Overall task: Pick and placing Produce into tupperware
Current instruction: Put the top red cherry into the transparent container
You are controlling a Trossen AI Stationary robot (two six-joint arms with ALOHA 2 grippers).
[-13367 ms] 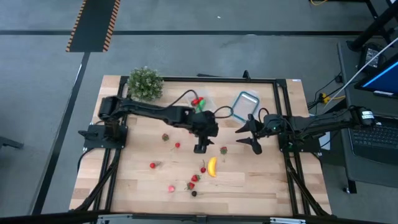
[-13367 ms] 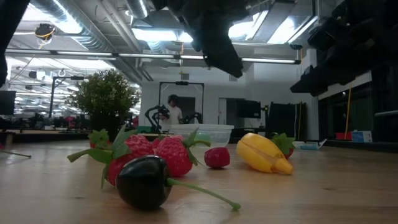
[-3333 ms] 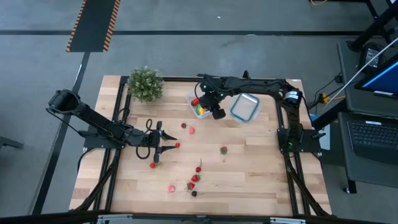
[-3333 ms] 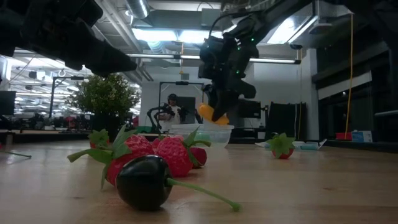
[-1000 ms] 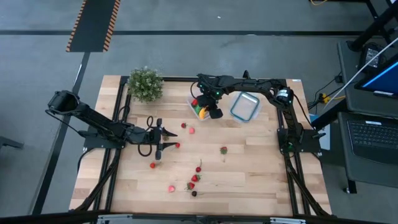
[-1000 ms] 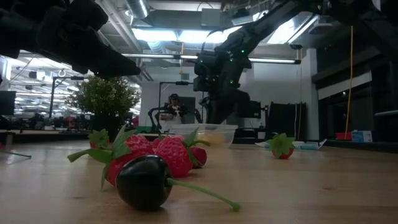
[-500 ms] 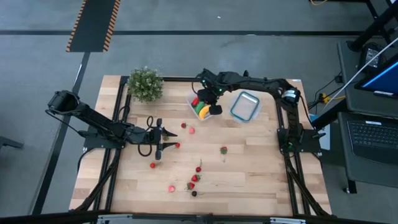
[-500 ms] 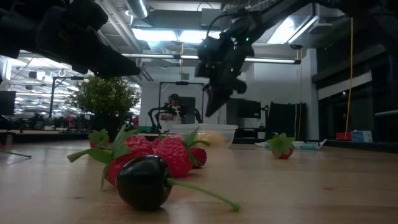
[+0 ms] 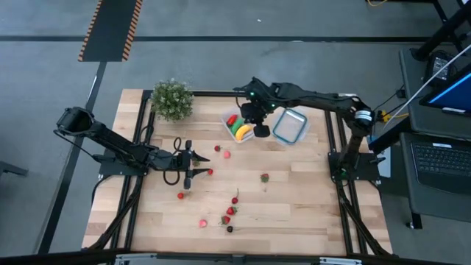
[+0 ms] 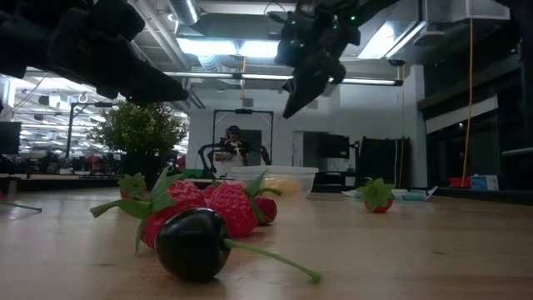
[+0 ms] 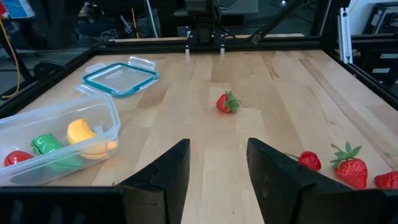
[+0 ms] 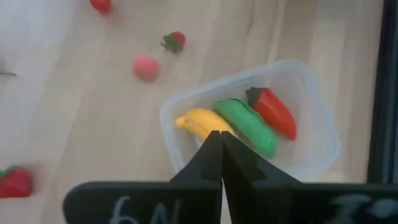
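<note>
The tupperware (image 9: pixel 237 125) is a clear tub at the table's far middle; it holds a yellow banana (image 12: pixel 198 122), a green oblong one (image 12: pixel 249 127) and a red pepper (image 12: pixel 272 112). My right gripper (image 9: pixel 257 126) hangs shut above the tub's near right corner, with nothing between its fingers. Small red berries lie on the wood, among them one (image 9: pixel 265 177) at the middle and a cluster (image 9: pixel 229 213) toward the near edge. My left gripper (image 9: pixel 188 165) waits open at the left middle, low over the table, beside a berry (image 9: pixel 210 171).
A clear lid with a blue rim (image 9: pixel 291 125) lies right of the tub. A bushy potted plant (image 9: pixel 171 98) stands at the far left corner. Black frame rails run along the table's edges. Bare wood lies at the near right.
My right gripper has risen out of the tupperware and drifted a little toward the table's right edge, and its fingers have shut. The banana stays in the tub next to the green one and the pepper.
</note>
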